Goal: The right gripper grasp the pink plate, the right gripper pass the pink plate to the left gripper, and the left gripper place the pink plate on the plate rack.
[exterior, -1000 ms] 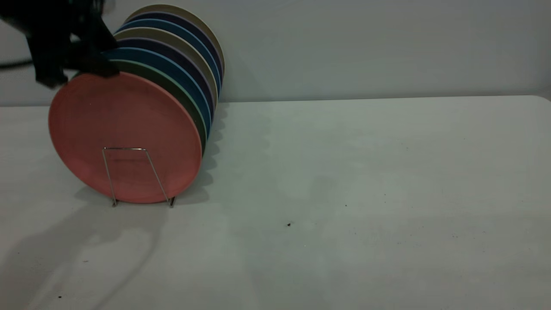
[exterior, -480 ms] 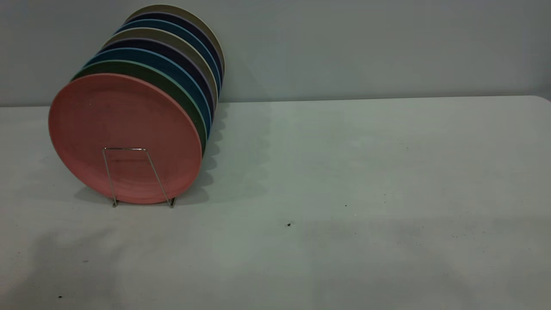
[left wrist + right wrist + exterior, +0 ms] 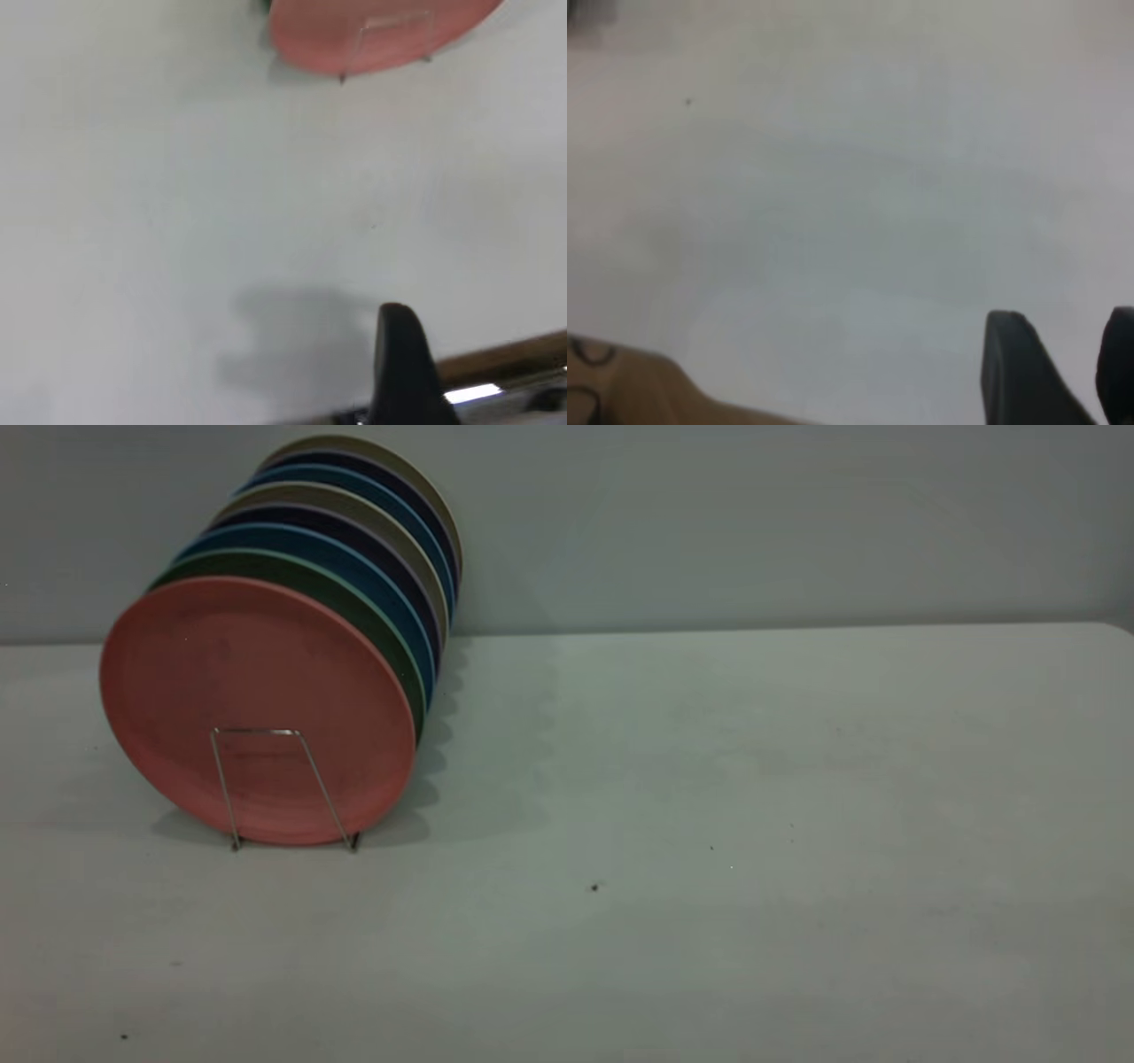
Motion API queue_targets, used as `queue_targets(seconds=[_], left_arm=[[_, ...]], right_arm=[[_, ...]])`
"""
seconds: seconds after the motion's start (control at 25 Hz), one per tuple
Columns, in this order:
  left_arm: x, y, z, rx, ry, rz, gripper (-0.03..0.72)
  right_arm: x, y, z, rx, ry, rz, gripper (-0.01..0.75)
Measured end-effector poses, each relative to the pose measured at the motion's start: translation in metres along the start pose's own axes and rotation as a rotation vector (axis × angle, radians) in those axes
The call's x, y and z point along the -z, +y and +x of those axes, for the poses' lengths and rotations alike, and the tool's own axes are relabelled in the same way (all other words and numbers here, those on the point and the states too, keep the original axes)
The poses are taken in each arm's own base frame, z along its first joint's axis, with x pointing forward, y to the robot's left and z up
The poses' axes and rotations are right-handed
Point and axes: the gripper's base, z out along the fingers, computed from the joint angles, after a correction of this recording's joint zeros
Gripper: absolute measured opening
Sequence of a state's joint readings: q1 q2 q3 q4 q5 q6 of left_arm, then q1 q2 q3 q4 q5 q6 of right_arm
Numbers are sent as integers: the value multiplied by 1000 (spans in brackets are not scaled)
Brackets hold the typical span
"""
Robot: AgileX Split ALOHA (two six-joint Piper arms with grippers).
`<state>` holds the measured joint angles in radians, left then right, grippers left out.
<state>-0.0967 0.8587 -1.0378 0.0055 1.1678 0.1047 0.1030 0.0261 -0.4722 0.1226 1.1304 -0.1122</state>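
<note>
Exterior: pink plate (image 3: 257,708) sitting upright in plate rack (image 3: 266,784) at 9 o'clock, hiding most of the stacked plates (image 3: 372,540) behind; both arms out of frame, table (image 3: 753,824) wide open

Left wrist: left gripper (image 3: 403,367) showing one finger only, grip unreadable

Right wrist: right gripper (image 3: 1063,372) hanging parted, holding nothing

Lab-style test setup: bare white table (image 3: 753,779), plain grey wall (image 3: 753,522), plates in rack (image 3: 283,788) at frame left.
</note>
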Motion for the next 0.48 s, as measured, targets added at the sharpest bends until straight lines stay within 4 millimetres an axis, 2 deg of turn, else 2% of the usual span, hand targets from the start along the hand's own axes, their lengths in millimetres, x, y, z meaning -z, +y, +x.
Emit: queue_targets(seconds=[0.16,0.32,0.48], left_arm=[[-30,-5,39,34,117,16,512],[-56,-10,80,39,213,24,515],[-67,-14,111,43,218,24,515]], right_arm=[[2,0,1,4,-14,-5,245],[2,0,2,4,-20,-4,286],[5,2,4,2,-41,-13,298]])
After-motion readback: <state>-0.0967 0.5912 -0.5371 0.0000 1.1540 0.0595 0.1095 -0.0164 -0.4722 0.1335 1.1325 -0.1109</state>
